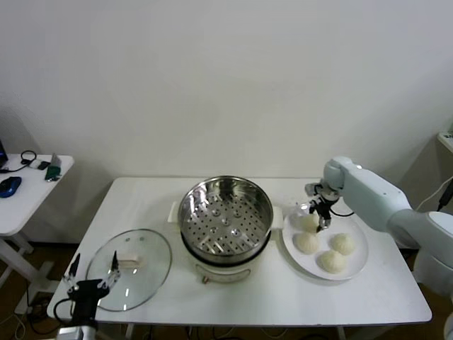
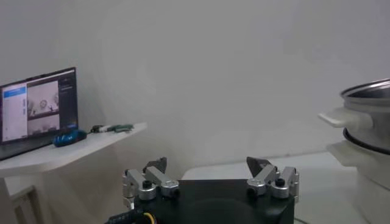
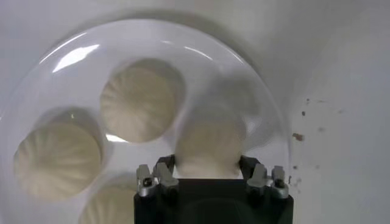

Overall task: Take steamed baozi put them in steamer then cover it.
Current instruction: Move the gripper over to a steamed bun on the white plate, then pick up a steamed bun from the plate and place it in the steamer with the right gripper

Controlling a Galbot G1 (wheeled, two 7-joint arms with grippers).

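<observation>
Four baozi [image 1: 322,242] on white plate [image 1: 359,261], plate sits at 3 o'clock of the steamer, just beside it on the white table [image 1: 269,294]. Buns clustered: one at plate's 11 o'clock [image 1: 308,222], one at centre-left [image 1: 306,243], one at 2 o'clock [image 1: 342,244], one at 6 o'clock [image 1: 332,261].

Right gripper [image 1: 320,214] is down on the 11 o'clock bun. In the right wrist view the fingers [image 3: 163,170] sit either side of that bun [image 3: 208,146], still open and closing, so the right gripper [image 3: 208,169] is not yet clamped on it. Bun looks resting on the plate [image 3: 256,85], not lifted as far as I can tell. Three other buns apart from the gripper, untouched; nearest one [image 3: 141,100] just beside the 11 o'clock bun.

Steamer [image 1: 225,214] at table centre, shiny steel pot on white base, perforated tray visible inside, uncovered. Side handle at its 9 o'clock.

Cover [image 1: 132,258] lies flat on table at the steamer's 8 o'clock, near the front-left table corner, cream handle up.

Left gripper [image 1: 92,278] parked at the front-left table edge, at the cover's 7 o'clock, overlapping its rim in the head view; contact cannot tell. Left wrist view shows left gripper [image 2: 210,170] with fingers spread wide apart, nothing between them, steamer [image 2: 365,115] off to one side.

Small side table [image 1: 28,202] at far 9 o'clock, holding blue mouse [image 1: 9,186], cables, laptop [image 2: 38,112].
</observation>
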